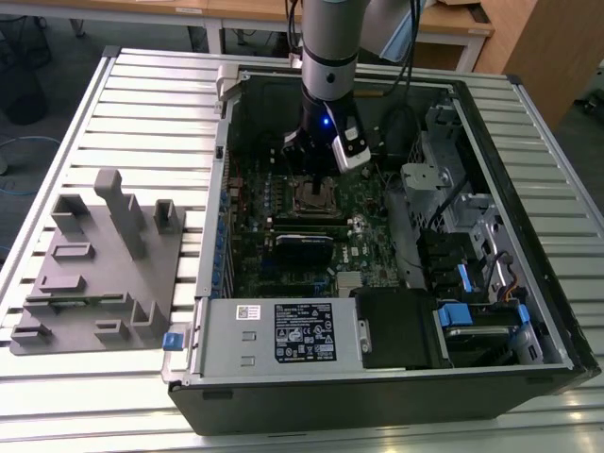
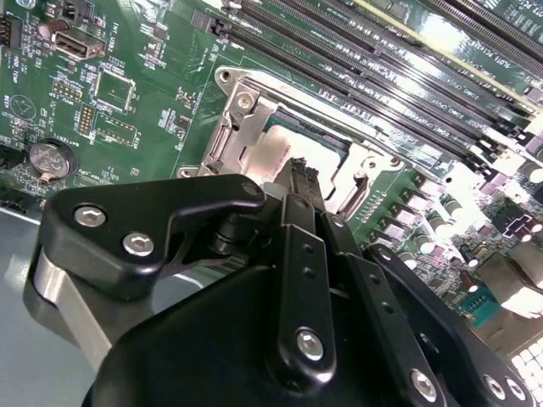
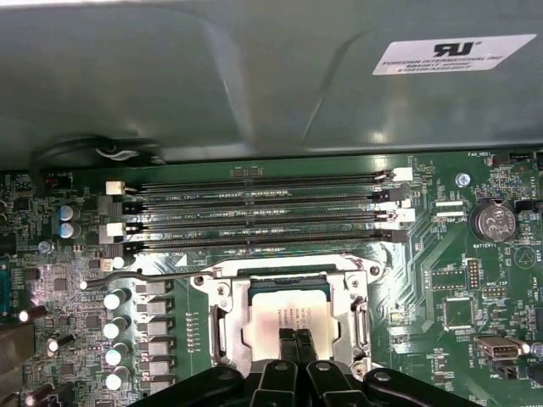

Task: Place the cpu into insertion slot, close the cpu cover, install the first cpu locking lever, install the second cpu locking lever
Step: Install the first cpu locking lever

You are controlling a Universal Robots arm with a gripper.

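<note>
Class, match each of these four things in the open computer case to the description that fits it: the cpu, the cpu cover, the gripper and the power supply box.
Things
1. cpu
2. cpu cover
3. gripper
4. power supply box

Descriptions
A. grey box with a printed label, at the case's near edge in the exterior view
B. black, its tips down at the chip's face
C. pale silver square seen through a window
D. thin silver metal frame around the chip

Pairs: 1-C, 2-D, 3-B, 4-A
</note>
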